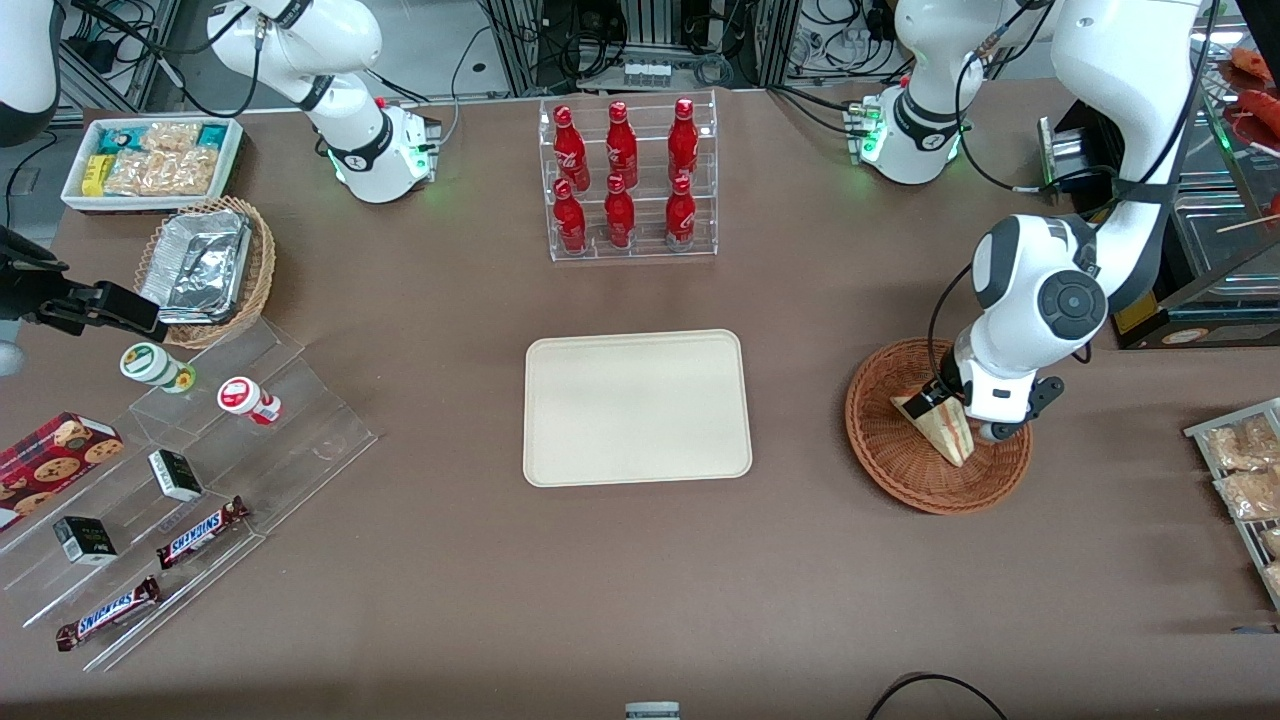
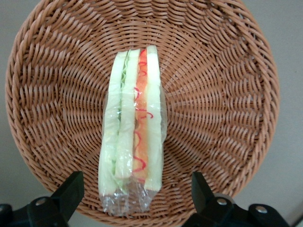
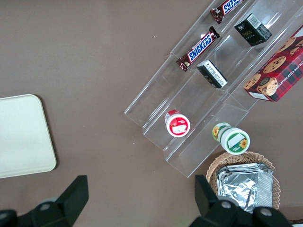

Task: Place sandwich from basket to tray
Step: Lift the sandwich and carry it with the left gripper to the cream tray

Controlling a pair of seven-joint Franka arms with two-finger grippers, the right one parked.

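The sandwich (image 1: pixel 938 424) (image 2: pixel 135 127), a plastic-wrapped wedge of white bread with red and green filling, lies in the reddish-brown wicker basket (image 1: pixel 900 478) (image 2: pixel 227 94) toward the working arm's end of the table. My left gripper (image 1: pixel 965 415) (image 2: pixel 136 182) hangs low over the basket, open. One black finger stands on each side of the sandwich's wrapped end, neither touching it. The cream rectangular tray (image 1: pixel 637 408) (image 3: pixel 21 137) sits bare at the table's middle, apart from the basket.
A clear rack of red bottles (image 1: pixel 625 180) stands farther from the camera than the tray. Bagged snacks (image 1: pixel 1240 470) and a display case (image 1: pixel 1200 260) flank the basket. At the parked arm's end are a stepped acrylic stand (image 1: pixel 200 470), a tan foil-tray basket (image 1: pixel 205 265) and a white bin (image 1: pixel 150 160).
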